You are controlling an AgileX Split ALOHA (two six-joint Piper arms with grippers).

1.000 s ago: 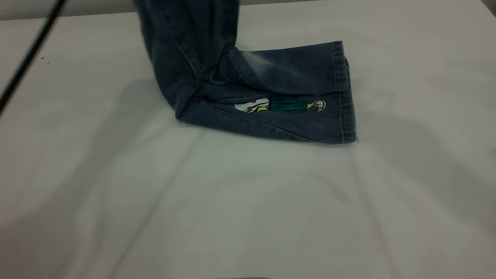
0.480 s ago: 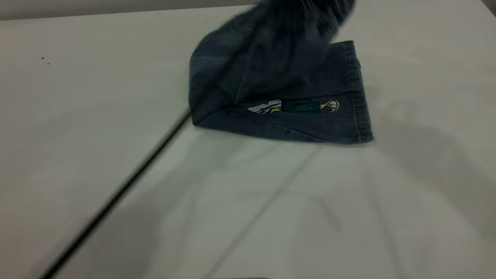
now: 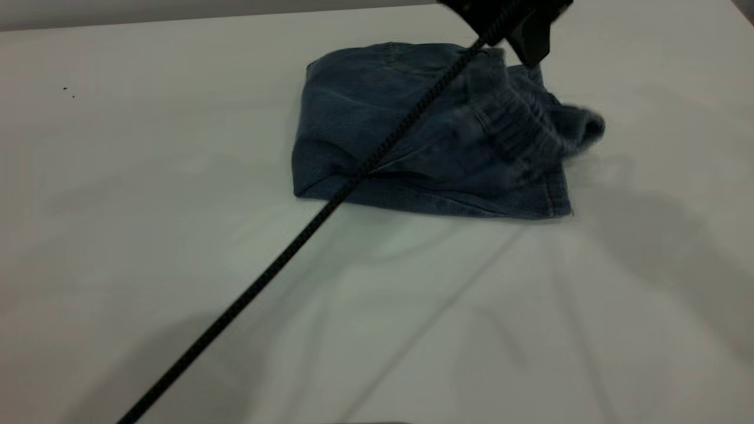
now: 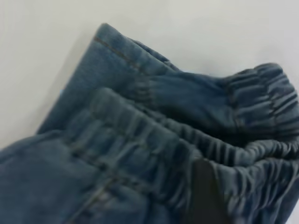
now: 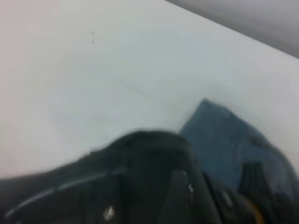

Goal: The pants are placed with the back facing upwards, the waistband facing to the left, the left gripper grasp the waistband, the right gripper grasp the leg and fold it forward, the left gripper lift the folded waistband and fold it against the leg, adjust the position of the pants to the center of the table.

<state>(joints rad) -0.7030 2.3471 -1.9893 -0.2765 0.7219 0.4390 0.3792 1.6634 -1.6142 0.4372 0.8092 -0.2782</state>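
Note:
The blue denim pants [image 3: 406, 118] lie folded in a rough square at the back middle of the white table [image 3: 177, 147]. Their upper half is laid over the legs, so the leg is hidden; only a stitched hem [image 3: 554, 197] shows at the front right. The ruched waistband [image 3: 524, 129] droops over the pile's right edge. My left gripper [image 3: 530, 50] hangs just above it at the view's top edge. In the left wrist view a black finger [image 4: 203, 186] shows in front of the gathered waistband [image 4: 140, 135], not shut on it. The right gripper's own jaws are too dark to make out.
A black braided cable [image 3: 294, 247] runs from the left gripper diagonally across the pants to the table's front left. In the right wrist view a black arm body [image 5: 140, 186] fills the foreground, with the pants [image 5: 224, 135] beyond it. A few dark specks [image 3: 68, 89] mark the table's left.
The left gripper has swung the lifted waistband from left to right and down over the legs. The cartoon print is now covered. The cable has swept across the table.

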